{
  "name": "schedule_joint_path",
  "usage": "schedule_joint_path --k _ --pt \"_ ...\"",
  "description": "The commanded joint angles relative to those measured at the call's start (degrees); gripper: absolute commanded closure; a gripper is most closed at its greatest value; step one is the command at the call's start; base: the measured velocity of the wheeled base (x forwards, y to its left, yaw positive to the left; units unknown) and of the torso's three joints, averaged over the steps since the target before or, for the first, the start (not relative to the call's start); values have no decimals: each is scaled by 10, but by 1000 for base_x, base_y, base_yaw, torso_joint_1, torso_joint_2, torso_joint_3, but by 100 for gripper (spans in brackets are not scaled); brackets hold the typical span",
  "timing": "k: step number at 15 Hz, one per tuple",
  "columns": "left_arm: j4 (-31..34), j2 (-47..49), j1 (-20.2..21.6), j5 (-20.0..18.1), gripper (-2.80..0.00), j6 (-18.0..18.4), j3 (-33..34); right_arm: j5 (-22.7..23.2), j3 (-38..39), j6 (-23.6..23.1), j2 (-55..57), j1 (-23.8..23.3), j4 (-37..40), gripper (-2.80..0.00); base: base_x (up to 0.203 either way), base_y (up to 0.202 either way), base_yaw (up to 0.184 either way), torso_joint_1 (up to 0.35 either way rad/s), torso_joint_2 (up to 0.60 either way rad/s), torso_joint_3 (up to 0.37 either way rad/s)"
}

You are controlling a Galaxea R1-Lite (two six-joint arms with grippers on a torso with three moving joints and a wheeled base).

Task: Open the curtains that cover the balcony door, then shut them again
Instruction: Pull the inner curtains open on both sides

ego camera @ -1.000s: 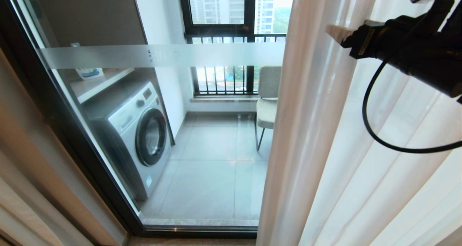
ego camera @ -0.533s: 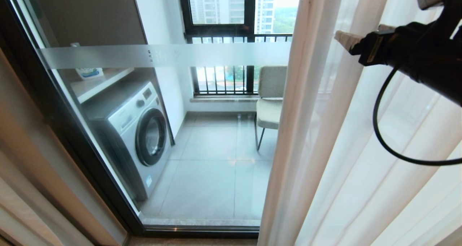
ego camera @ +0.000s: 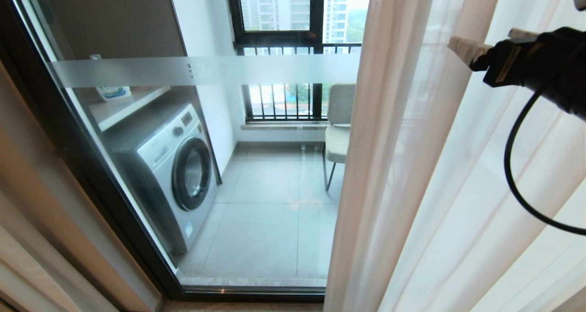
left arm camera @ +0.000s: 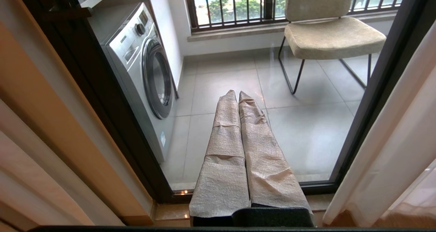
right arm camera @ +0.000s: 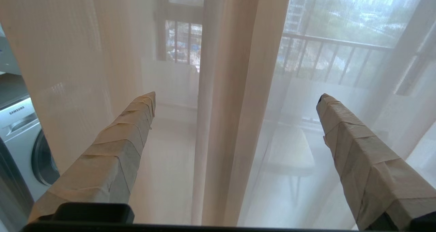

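Paper-wrapped fingers of the right gripper stand wide apart, holding nothing, pointed at the sheer curtain, whose folds hang between and beyond them. That curtain covers the right of the balcony door. The left gripper is closed and empty, low before the glass.

Daylight is pouring in through the far window, glowing through the sheer curtains; edges are bending fisheye-style, left side's staying dim.

Black right arm, looped black cable, tan-taped fingers
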Motion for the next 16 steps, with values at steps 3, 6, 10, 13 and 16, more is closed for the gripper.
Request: schedule_joint_path --k 3,6,10,13,16 --pt "0 0 0 0 0 0 0 3 -36 1 41 1 -6 -280 0 0 0 0 0 0" --pt "0 0 0 0 0 0 0 5 -86 4 93 1 -10 -280 0 0 0 0 0 0" --pt "0 0 0 0 0 0 0 5 -150 4 154 6 -19 -280 0 0 0 0 0 0" --pt "0 0 0 0 0 0 0 4 -172 4 184 7 -19 -280 0 0 0 0 0 0" --pt "0 0 0 0 0 0 0 1 -178 3 202 7 -21 -280 0 0 0 0 0 0"
